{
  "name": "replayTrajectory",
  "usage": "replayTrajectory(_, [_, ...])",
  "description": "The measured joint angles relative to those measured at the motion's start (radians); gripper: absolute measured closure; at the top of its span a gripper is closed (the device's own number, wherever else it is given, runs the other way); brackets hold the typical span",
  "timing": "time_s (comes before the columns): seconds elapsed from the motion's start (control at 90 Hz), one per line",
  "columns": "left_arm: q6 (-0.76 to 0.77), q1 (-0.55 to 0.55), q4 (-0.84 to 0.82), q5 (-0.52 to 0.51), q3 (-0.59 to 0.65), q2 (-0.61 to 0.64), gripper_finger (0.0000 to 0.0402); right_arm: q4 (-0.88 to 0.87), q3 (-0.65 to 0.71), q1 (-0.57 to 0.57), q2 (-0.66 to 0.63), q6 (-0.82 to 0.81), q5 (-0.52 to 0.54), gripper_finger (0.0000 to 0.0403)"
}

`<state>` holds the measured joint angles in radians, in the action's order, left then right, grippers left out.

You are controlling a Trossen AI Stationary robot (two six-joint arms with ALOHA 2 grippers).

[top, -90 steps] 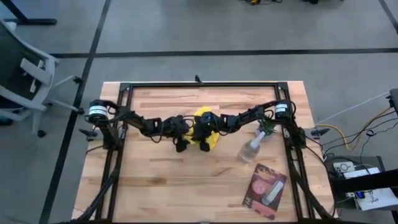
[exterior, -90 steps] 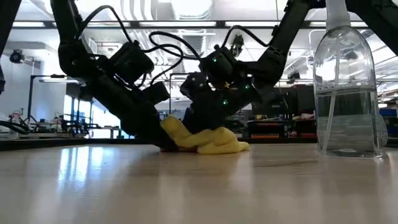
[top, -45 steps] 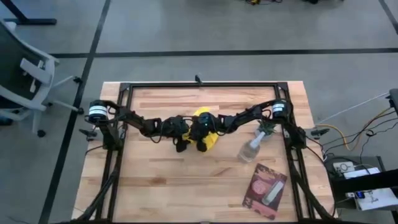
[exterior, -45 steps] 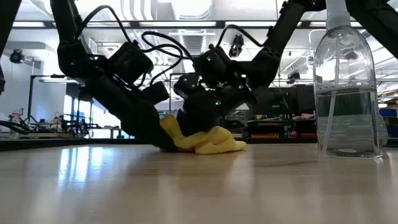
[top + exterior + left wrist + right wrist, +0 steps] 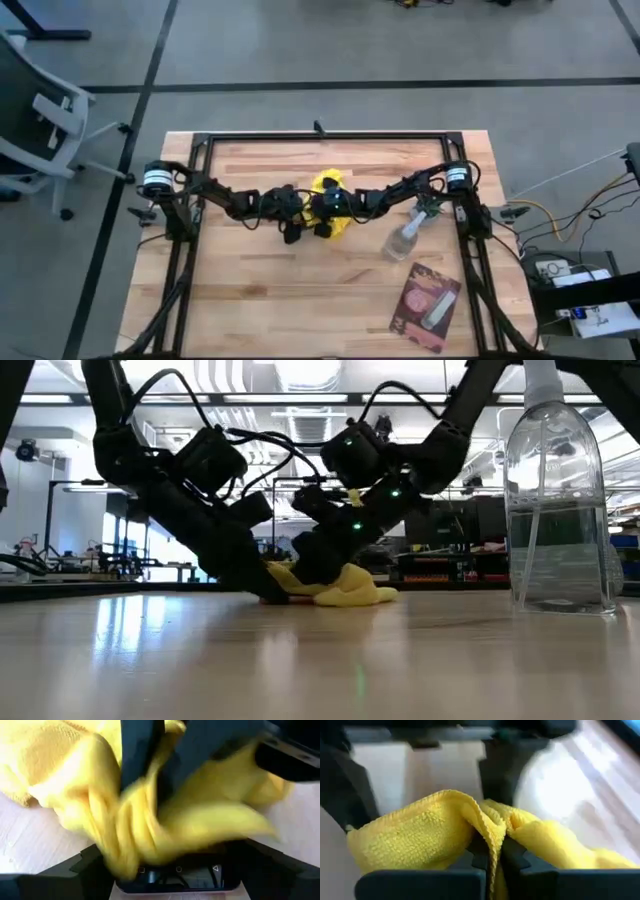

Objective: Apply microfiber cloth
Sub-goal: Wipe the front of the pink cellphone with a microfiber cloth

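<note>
Your microfiber cloth (image 5: pixel 331 203) lies bunched on the wooden tabletop (image 5: pixel 300 290), around the middle of its far half, with both arms meeting over it from either side. Your left gripper (image 5: pixel 293 212) comes in from the left and sits low at the cloth's left edge; in the left wrist view a phone is held between its dark fingers (image 5: pixel 60 870), and the yellow fabric lies over it and folds down against the gripper body. Your right gripper (image 5: pixel 322 207) reaches in from the right and lies on top of the cloth; in the right wrist view its fingers (image 5: pixel 515 860) stand nearly together with a ridge of the cloth (image 5: pixel 490 827) pinched in the narrow gap, so it has a hold on the fabric. In the low view the cloth (image 5: pixel 350 588) rests on the tabletop beneath both grippers. A clear spray bottle (image 5: pixel 405 238) stands upright near the right arm, and a pink-and-dark packet (image 5: pixel 427 305) sits near the front right corner.
</note>
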<state>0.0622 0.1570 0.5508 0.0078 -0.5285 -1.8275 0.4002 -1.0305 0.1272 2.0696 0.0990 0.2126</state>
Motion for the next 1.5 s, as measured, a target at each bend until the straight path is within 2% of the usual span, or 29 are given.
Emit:
replayTrajectory(0.167, [0.001, 0.0, 0.0, 0.001, 0.0, 0.0, 0.0079, -0.009, 0.107, 0.0, -0.061, -0.085, 0.134, 0.0403])
replayTrajectory(0.378, [-0.005, 0.0, 0.001, 0.007, 0.0, 0.0, 0.0079, 0.052, 0.172, -0.031, -0.087, -0.163, 0.155, 0.0403])
replayTrajectory(0.589, [-0.011, -0.001, 0.002, 0.008, 0.001, 0.0, 0.0078, 0.217, 0.146, -0.05, -0.022, -0.163, 0.108, 0.0403])
replayTrajectory(0.789, [-0.009, -0.001, 0.002, 0.004, 0.001, 0.0, 0.0078, 0.296, 0.056, -0.081, 0.077, -0.168, 0.069, 0.0403])
replayTrajectory(0.956, [-0.003, -0.002, 0.001, -0.012, 0.001, 0.0, 0.0078, 0.3, 0.037, -0.161, 0.093, -0.168, 0.041, 0.0403])
replayTrajectory(1.156, [-0.001, 0.0, 0.003, -0.019, 0.001, 0.001, 0.0078, 0.248, 0.039, -0.223, 0.089, -0.209, 0.18, 0.0403])
replayTrajectory(1.5, [0.004, 0.0, -0.008, -0.024, 0.0, 0.008, 0.0078, 0.144, 0.11, -0.233, 0.036, -0.275, 0.314, 0.0403])
